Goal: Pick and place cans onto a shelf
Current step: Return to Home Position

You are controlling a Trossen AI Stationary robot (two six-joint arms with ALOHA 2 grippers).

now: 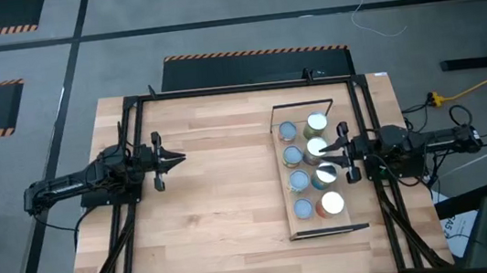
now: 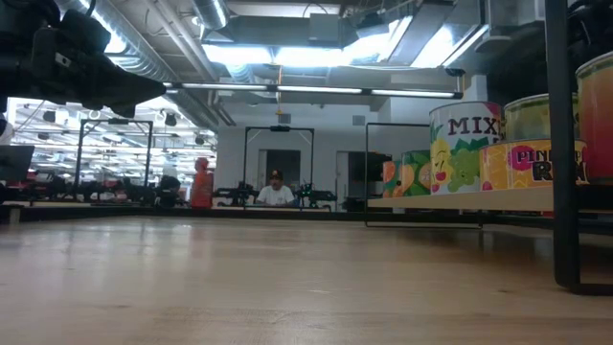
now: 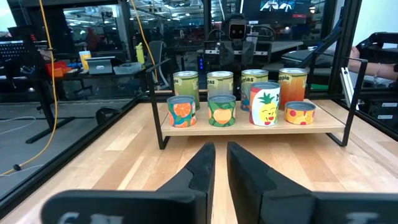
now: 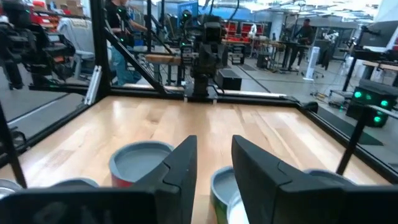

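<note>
On the shelf (image 1: 358, 211) at the right of the tabletop (image 1: 234, 211), eight cans (image 1: 302, 209) stand in two rows, so placing looks finished and the step in hand is the return home. The right gripper (image 1: 322, 151) hangs over the row nearer its arm, fingers slightly parted and empty. Its next move calls for lifting clear of the can tops before drawing back, while the left gripper (image 1: 180, 159), fingers closed on nothing, waits well apart.

Bright ceiling lights (image 2: 287, 55), glare on cans (image 1: 330, 205)
</note>
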